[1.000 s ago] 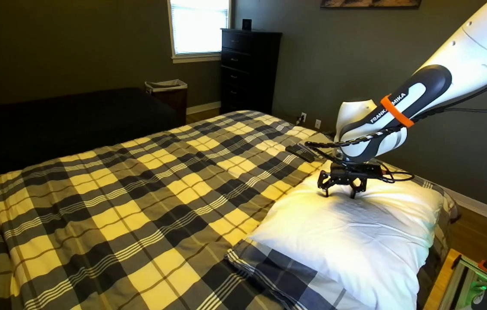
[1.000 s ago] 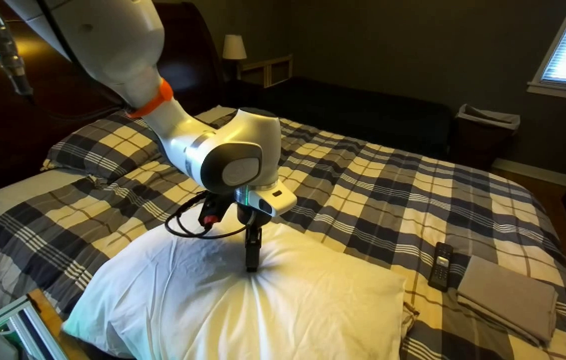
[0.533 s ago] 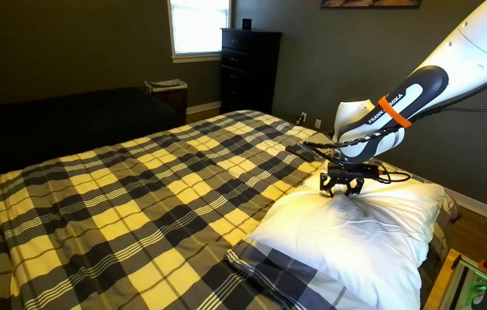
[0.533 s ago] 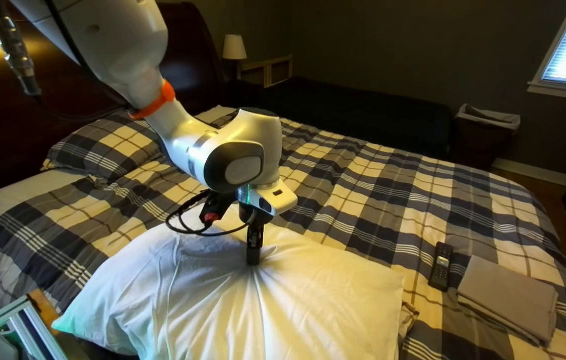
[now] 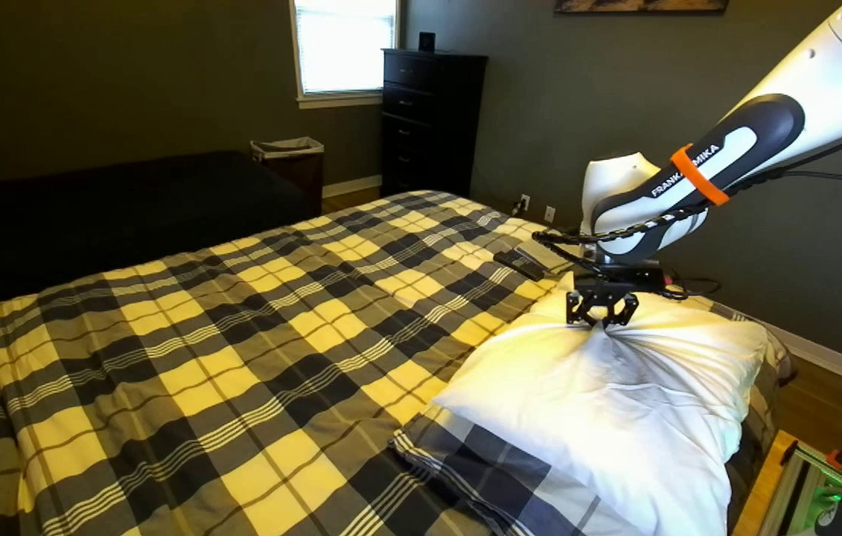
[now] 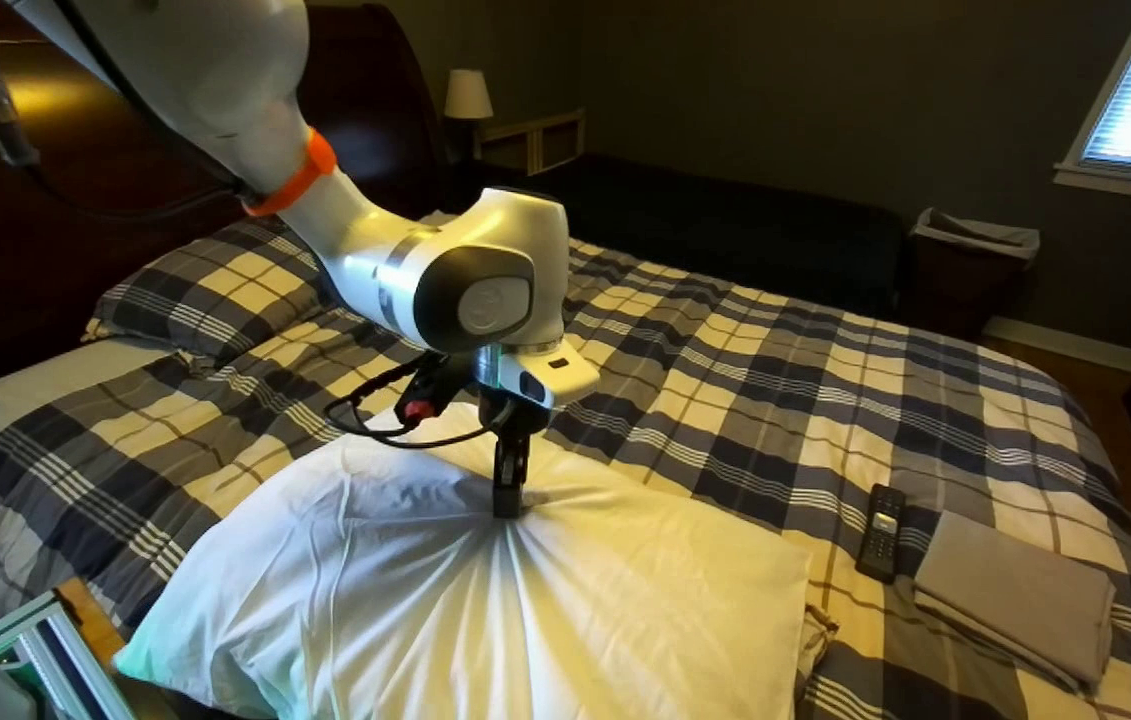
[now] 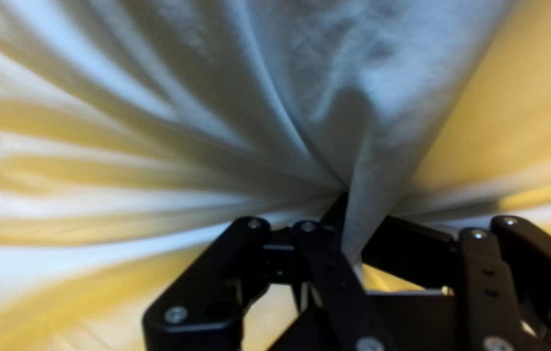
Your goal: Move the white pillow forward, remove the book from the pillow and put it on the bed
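The white pillow [image 5: 592, 424] lies on the plaid bed [image 5: 264, 357], plump, with creases running up to one pinched peak near its middle. My gripper [image 5: 599, 325] points down at that peak, its fingers brought together on a fold of the cover. In the wrist view a tuck of white fabric [image 7: 377, 185] passes between the dark fingers, and the gripper [image 7: 353, 219] is shut on it. Seen side-on in an exterior view, the gripper [image 6: 507, 510] touches the pillow [image 6: 645, 590] top. The book does not show in any view.
A black remote [image 6: 882, 535] and a folded grey cloth [image 6: 1015, 595] lie on the bed beyond the pillow's end. A plaid pillow [image 6: 215, 290] rests by the dark headboard [image 6: 375, 120]. The robot's metal-railed base [image 5: 800, 484] stands beside the bed.
The gripper's fingers have closed from a spread stance, pinching the pillow's cover. The arm has then risen a little, drawing the fabric up into a peak with sharper creases.
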`<state>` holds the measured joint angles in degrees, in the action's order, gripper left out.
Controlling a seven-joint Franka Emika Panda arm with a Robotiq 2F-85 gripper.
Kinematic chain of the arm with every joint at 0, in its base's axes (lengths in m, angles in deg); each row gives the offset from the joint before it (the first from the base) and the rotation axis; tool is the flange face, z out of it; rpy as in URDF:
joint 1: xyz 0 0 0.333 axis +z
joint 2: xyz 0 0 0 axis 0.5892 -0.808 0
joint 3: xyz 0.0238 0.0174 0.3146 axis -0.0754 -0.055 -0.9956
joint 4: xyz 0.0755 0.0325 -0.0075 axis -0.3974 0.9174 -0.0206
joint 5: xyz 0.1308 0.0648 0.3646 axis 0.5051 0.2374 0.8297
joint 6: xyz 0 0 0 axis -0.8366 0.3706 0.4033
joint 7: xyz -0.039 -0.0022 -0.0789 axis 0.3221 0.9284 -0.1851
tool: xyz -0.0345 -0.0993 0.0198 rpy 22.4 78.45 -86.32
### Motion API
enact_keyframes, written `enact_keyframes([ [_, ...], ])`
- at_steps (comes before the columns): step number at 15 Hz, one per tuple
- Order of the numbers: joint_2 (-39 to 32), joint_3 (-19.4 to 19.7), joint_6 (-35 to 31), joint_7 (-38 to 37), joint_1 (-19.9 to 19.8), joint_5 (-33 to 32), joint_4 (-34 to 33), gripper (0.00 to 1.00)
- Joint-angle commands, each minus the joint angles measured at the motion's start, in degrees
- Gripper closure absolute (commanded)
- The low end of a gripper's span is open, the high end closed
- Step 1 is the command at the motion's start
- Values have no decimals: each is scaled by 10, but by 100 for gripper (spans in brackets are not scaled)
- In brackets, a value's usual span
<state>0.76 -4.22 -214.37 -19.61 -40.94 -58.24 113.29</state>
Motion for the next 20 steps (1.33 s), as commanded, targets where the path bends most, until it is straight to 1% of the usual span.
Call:
enact_keyframes([
  [1,52,6,60,-39,-3,-48,1,100],
  [5,107,-1,112,-69,-20,-87,-12,100],
  [7,135,-6,127,-88,-30,-109,-16,100],
  [14,209,-23,147,-111,-66,-144,-35,100],
  [20,273,-56,165,-132,-83,-166,-48,100],
])
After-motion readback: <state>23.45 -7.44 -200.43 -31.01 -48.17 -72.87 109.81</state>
